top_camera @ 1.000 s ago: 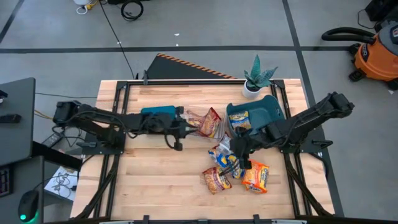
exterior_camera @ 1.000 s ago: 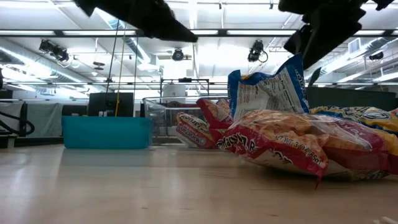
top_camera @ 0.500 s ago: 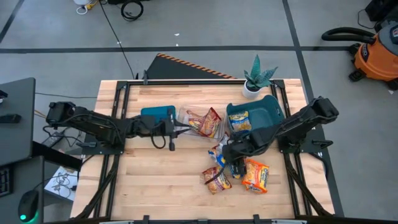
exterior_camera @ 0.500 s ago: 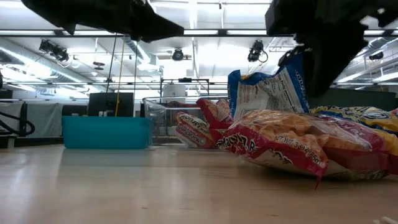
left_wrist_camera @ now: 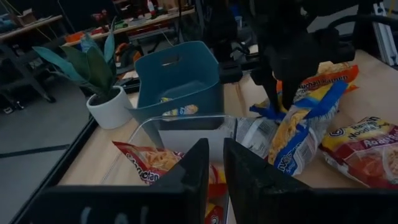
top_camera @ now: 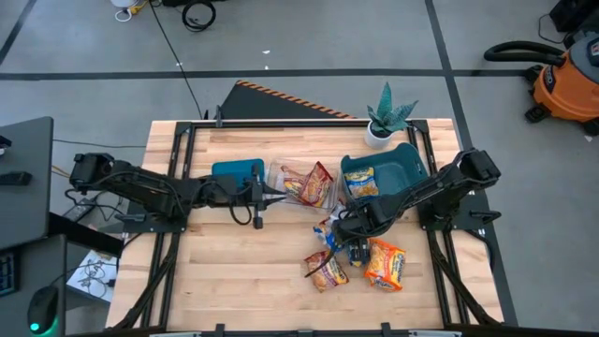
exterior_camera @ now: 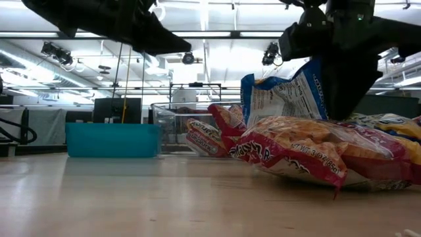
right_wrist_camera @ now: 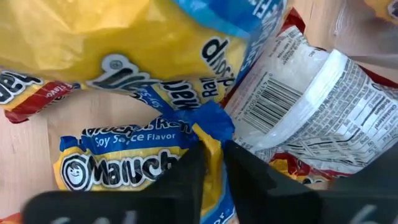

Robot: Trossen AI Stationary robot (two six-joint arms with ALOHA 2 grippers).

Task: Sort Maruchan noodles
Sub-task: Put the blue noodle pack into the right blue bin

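Observation:
Several Maruchan packets lie at the table's middle right: blue-and-yellow ones (top_camera: 339, 234), a red one (top_camera: 326, 270) and an orange one (top_camera: 385, 264). Red packets (top_camera: 309, 184) lie in the clear bin, and a blue-and-yellow one (top_camera: 363, 180) lies in the blue bin (top_camera: 404, 168). My right gripper (top_camera: 351, 231) is down on the blue-and-yellow pile, shut on a packet (right_wrist_camera: 124, 165). My left gripper (top_camera: 270, 194) is shut and empty, level, at the clear bin's left side, beside the teal bin (top_camera: 237, 170). My right gripper pinches the blue crimped end (right_wrist_camera: 208, 124) of a blue-and-yellow packet between its two fingers (right_wrist_camera: 186, 171). The fingers come from above, pointing down. The packet rests on the table beside other packets, its pinched end raised (left_wrist_camera: 292, 115).
A potted plant (top_camera: 386, 117) stands at the far edge behind the blue bin. Bare wood lies at the near left (top_camera: 234, 271). In the low view a red packet (exterior_camera: 296, 151) lies in front and a blue packet (exterior_camera: 283, 92) stands up behind it.
My right gripper has come down and slightly toward the table's left onto the blue-and-yellow packets. My left gripper has drawn back a little toward the table's left edge, away from the clear bin. The packets lie where they were.

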